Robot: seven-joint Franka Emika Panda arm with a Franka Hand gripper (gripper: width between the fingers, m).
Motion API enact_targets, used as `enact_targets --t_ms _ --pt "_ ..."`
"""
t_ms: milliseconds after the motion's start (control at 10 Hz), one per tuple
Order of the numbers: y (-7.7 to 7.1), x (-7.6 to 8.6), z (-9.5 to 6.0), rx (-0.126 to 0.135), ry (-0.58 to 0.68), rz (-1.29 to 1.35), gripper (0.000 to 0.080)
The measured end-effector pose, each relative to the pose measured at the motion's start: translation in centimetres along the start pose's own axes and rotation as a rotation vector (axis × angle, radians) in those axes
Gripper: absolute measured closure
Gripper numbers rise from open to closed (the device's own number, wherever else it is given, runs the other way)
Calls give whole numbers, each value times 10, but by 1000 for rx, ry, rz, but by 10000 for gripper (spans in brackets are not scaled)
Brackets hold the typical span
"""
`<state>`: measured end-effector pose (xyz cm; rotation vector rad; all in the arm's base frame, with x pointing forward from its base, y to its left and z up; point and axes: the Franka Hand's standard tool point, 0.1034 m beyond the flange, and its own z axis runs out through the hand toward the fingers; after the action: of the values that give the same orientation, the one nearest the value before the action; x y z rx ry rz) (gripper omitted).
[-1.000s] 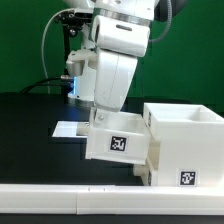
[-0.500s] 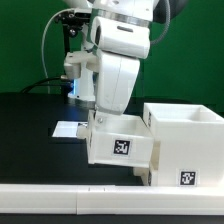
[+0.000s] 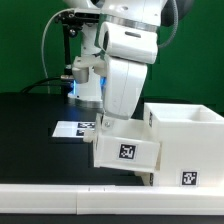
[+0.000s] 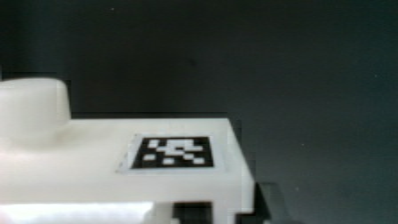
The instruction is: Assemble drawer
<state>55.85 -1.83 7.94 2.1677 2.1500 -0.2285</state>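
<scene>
Item: knobbed tray (image 3: pixel 127 152), tilted, carried just beside box housing (image 3: pixel 186 140), I judged for insertion. Gripper (image 3: pixel 108 118): grip nearly closed. Marker board (image 3: pixel 72 129) lay behind on table (image 3: pixel 30 140).

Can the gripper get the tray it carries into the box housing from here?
Probably, though not straight away. The tray hangs tilted beside the housing, against the wall on the exterior view's left. Whether the housing has an opening on that side cannot be seen.
</scene>
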Motion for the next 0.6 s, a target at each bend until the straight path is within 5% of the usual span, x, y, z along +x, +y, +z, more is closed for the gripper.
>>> enact_targets --t_ms 600 --pt "-8 0 3 7 -1 17 761"
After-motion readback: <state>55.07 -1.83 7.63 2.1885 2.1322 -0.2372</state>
